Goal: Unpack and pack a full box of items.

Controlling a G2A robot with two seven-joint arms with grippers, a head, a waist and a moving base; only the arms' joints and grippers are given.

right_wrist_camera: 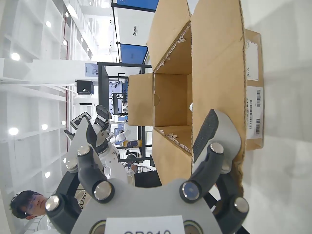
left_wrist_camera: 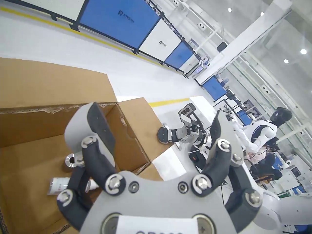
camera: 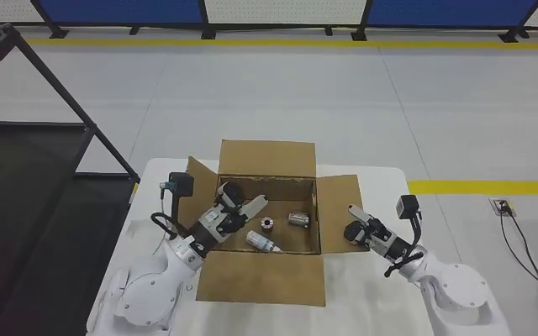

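The white table [camera: 366,290] is carrying a cardboard box [camera: 261,277] at its middle, all four flaps lying outward so the arms can get inside. The left gripper [camera: 244,202] is hanging just inside the box's nine o'clock wall, fingers spread and holding nothing, pointing slightly upward rather than at the things below. The right gripper [camera: 353,225] is hovering over the three o'clock flap, likewise spread and empty, likely leaving the opening free. On the box floor a white tube [camera: 261,243] is lying toward six o'clock, a small can [camera: 298,219] toward three, and a metal spool [camera: 267,223] between them.
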